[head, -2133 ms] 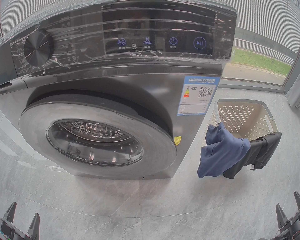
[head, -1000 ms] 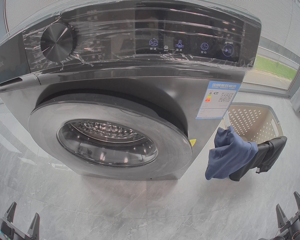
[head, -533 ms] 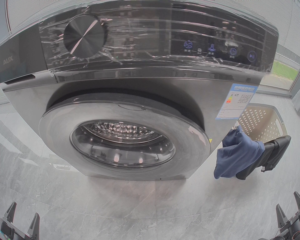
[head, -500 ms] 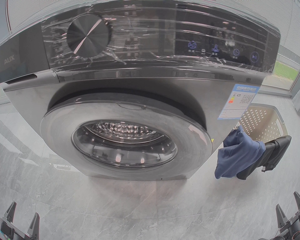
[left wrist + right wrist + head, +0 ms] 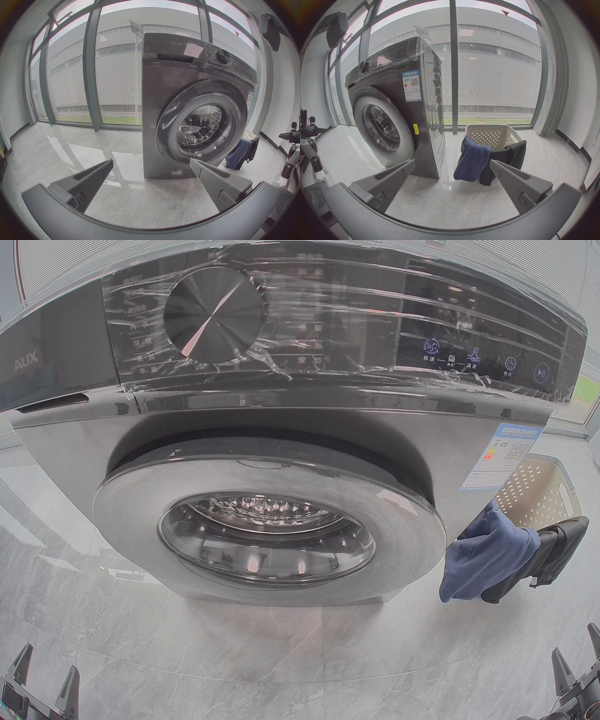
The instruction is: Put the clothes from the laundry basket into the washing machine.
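The right front corner of the washing machine (image 5: 281,427) hides the left part of the laundry basket (image 5: 544,490) behind it. A blue garment (image 5: 487,555) and a black garment (image 5: 559,546), draped over the basket's front rim, cover much of that rim but leave much of its inside in view. The machine's top runs past the head view's edge. The print on its label (image 5: 503,455) is too small to tell.

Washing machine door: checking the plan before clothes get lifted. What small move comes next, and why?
Probably raise the left gripper, open and empty like the right gripper, to the washing machine door to open it: it looks shut, and the clothes hang over the laundry basket rim.
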You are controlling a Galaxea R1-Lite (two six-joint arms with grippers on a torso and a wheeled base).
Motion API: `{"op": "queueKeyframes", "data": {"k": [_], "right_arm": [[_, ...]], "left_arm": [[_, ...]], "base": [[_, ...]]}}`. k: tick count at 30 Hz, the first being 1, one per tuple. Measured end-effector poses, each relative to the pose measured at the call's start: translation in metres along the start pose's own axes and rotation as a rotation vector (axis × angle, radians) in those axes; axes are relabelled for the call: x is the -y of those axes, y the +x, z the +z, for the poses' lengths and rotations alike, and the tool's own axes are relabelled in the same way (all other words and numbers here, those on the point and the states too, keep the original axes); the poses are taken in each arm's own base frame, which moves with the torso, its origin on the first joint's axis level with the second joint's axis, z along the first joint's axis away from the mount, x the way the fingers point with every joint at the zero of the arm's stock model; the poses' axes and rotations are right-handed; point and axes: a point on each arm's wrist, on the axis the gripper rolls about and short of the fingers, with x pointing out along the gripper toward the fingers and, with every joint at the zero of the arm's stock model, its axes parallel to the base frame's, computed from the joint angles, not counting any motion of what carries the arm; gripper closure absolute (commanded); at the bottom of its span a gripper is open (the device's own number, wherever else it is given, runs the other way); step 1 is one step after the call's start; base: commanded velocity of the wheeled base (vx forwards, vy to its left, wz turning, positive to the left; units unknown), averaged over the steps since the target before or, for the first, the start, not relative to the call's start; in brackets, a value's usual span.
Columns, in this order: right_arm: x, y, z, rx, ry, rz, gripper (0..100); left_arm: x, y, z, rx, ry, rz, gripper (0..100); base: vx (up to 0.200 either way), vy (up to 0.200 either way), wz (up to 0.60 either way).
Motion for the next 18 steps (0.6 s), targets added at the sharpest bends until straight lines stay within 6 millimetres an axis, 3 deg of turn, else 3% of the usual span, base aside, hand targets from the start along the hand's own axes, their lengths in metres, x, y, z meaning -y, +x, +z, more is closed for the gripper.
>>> {"op": "queueKeyframes", "data": {"k": [12,18], "right_arm": [[0.0,0.0,0.0,0.0,0.0,0.0,0],[0.0,0.0,0.0,0.0,0.0,0.0,0]], "left_arm": [[0.0,0.0,0.0,0.0,0.0,0.0,0],[0.0,0.0,0.0,0.0,0.0,0.0,0]], "base": [[0.0,0.2,0.0],[0.0,0.0,0.0]]}}
